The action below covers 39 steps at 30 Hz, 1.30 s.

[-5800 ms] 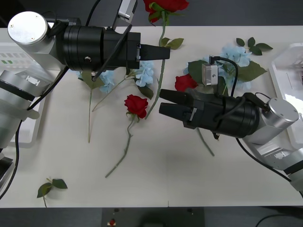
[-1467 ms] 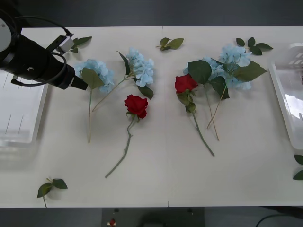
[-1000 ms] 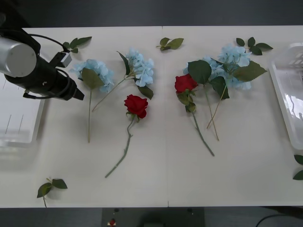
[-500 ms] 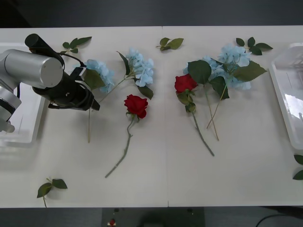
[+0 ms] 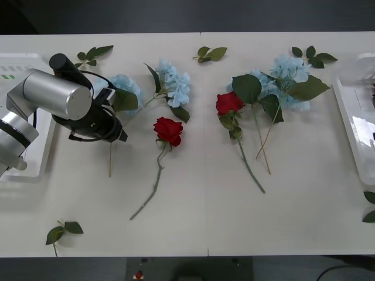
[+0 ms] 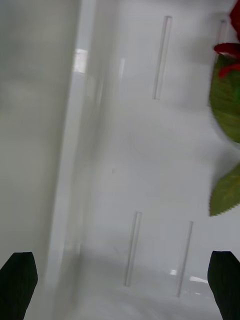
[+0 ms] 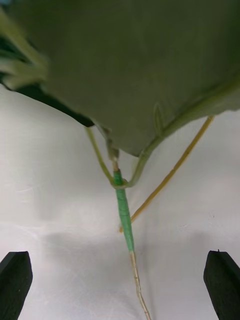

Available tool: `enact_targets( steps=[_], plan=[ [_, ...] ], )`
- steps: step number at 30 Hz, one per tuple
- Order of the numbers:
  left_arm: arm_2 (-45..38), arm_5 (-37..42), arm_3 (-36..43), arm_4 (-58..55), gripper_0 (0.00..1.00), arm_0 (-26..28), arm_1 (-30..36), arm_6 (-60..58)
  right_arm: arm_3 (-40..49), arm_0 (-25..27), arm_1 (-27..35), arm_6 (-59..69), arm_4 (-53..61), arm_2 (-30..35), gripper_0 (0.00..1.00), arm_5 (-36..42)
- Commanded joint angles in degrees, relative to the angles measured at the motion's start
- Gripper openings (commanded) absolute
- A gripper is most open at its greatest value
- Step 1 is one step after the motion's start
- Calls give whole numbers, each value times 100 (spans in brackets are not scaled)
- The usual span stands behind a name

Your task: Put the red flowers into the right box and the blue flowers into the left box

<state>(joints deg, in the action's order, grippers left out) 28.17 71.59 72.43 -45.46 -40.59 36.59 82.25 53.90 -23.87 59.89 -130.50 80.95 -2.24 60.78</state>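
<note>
Table [image 5: 199, 222] w/ a white box at each side: left box [image 5: 23, 152] at 9 o'clock, right box [image 5: 357, 117] at 3 o'clock. Right box already has a red bloom + green leaves in it, seen in right wrist view [image 6: 227, 50]; left box looks bare from what's visible.

Both arms are working. Left gripper [image 5: 120, 136] sits low at approx 10 o'clock of table centre, over the stem of the leftmost blue flower [image 5: 124, 86]. Fingers [image 7: 15, 280] spread wide, nothing gripped; green-taped stem [image 7: 123, 210] lies between them, under a big leaf. Right gripper [image 6: 120, 287] hovers over the right box floor, fingers wide apart, empty.

Step, as I judge it: reach for a blue flower, bound for left box. Next move needs gripper to drop onto the stem, close on that thin stem only, not the crossing tan one just beside it, then lift + carry toward 9 o'clock.

Count on table: red flowers 2, one centre [image 5: 169, 130], one right of centre [image 5: 228, 103]. Blue flowers approx 4: two left of 12 o'clock, two overlapping near 1–2 o'clock [image 5: 290, 70]. Loose leaf sprigs: 5.
</note>
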Motion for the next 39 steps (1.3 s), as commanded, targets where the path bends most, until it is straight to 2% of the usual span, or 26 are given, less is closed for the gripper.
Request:
enact_targets(
  steps=[1,5,6,7,9,11,19,28,34,39],
  plan=[
    [13,-110,-89,99,100,-291,-21,-95,973,-109,119,1483,17,-128,99,303],
    [13,-119,-89,178,100,-291,-65,-121,1931,-109,22,2846,-396,-321,100,434],
    [13,-110,-98,196,91,-291,-82,-130,2204,-109,-22,3391,-528,-418,99,434],
    [4,-119,-98,205,77,-291,-91,-130,2406,-109,-66,3786,-651,-514,99,434],
    [13,-110,-98,249,22,-291,-117,-147,2863,-171,-206,4683,-1064,-708,99,426],
    [13,-119,-98,249,0,-300,-126,-156,3056,-232,-329,5131,-1327,-804,100,426],
    [13,-163,-106,240,0,-291,-126,-165,2968,-944,-1445,6388,-2593,-954,100,927],
    [-66,-242,-45,213,0,-379,-56,-121,1905,-1832,-2606,6564,-3832,-927,99,1120],
    [-550,-75,693,64,0,-388,419,-42,1061,-2184,-3107,6520,-4386,-875,99,812],
    [-594,-5,1256,-340,0,-423,946,-51,499,-2395,-3282,6502,-4518,-875,99,540]
  ],
)
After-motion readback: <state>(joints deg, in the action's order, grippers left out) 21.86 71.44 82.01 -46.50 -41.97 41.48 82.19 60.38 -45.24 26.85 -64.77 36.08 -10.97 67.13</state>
